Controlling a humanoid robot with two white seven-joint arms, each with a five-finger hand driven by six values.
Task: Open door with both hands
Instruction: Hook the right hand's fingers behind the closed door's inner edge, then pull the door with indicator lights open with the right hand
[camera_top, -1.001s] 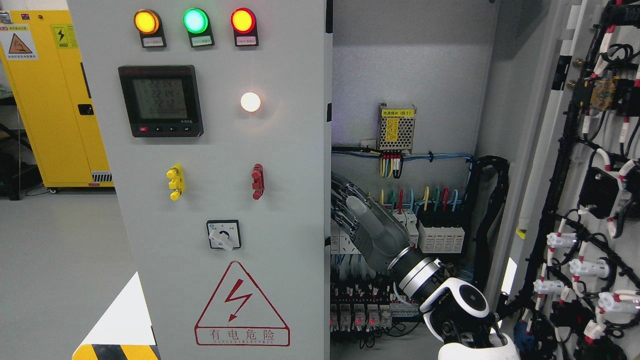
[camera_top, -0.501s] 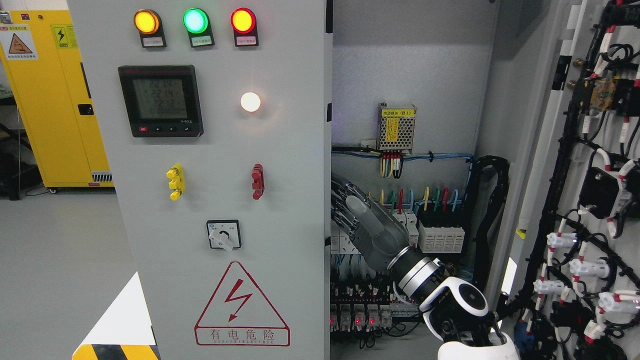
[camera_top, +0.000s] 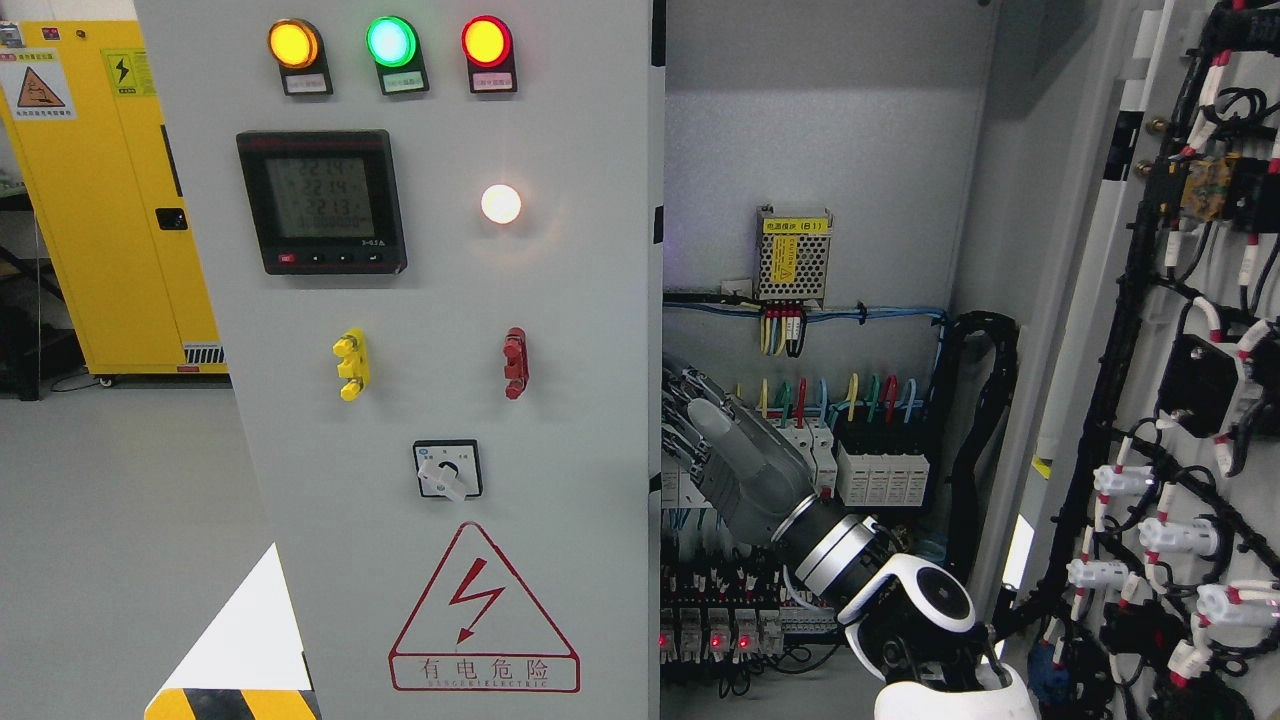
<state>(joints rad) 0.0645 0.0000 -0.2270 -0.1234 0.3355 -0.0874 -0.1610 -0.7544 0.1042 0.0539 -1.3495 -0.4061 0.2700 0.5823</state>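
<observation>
Yellow cabinet (camera_top: 110, 190) sits far left of the left door (camera_top: 420, 360), no change there. The left door, the grey panel with three lit indicator lamps (camera_top: 390, 42), a digital meter (camera_top: 322, 200), a rotary switch (camera_top: 447, 470) and a red shock-warning triangle (camera_top: 484, 610), stands in the same spot as a second ago, its free edge (camera_top: 655, 400) still in front of the open cabinet interior. Just right of that edge the right hand (camera_top: 715, 440) has hardly moved; as before, its fingertips sit tucked behind the edge. Fingers (camera_top: 685, 405) are extended and close together, gripping nothing that can be seen; contact with the edge is unclear. So no door swing yet, and the hand looks to be resetting or slipping off. Further right of the left door, breakers (camera_top: 880, 470) and power supply (camera_top: 793, 255) are exposed, and the right door (camera_top: 1180, 400) is already swung wide open. Left hand not visible.
</observation>
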